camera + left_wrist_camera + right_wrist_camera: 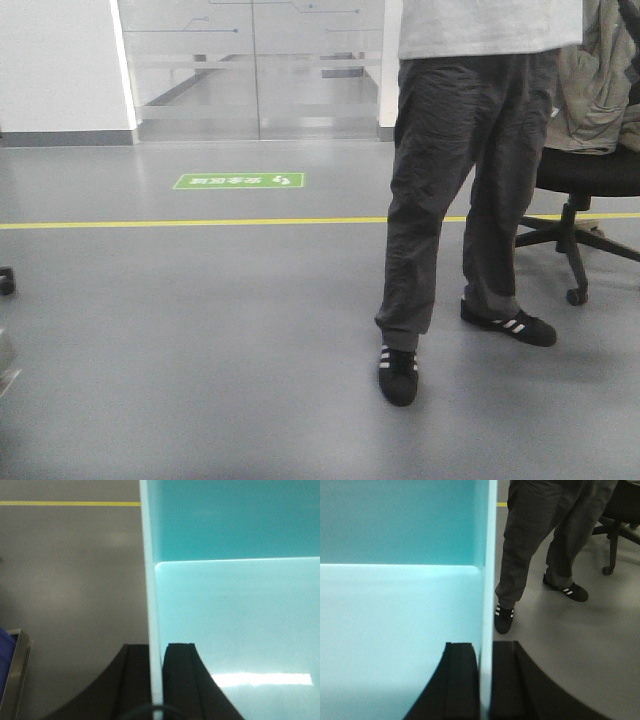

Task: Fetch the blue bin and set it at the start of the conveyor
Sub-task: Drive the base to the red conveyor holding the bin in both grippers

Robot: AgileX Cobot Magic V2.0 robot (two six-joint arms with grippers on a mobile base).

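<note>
Item: blue bin point(235, 605) — held above the floor point(75, 580) between my arms, spanning from one to the other. My left fingers point(182, 680) pinch its left wall, my right fingers point(460, 680) its right wall. Conveyor start — not in view.

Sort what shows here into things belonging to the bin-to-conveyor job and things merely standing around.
Job in hand:
- blue bin
- left gripper, clamped on one side wall
- right gripper, clamped on the opposite wall
- conveyor: not in view

Just there:
- person
- office chair with jacket
- yellow floor line
- green floor sign
- dark blue crate, edge only
</note>
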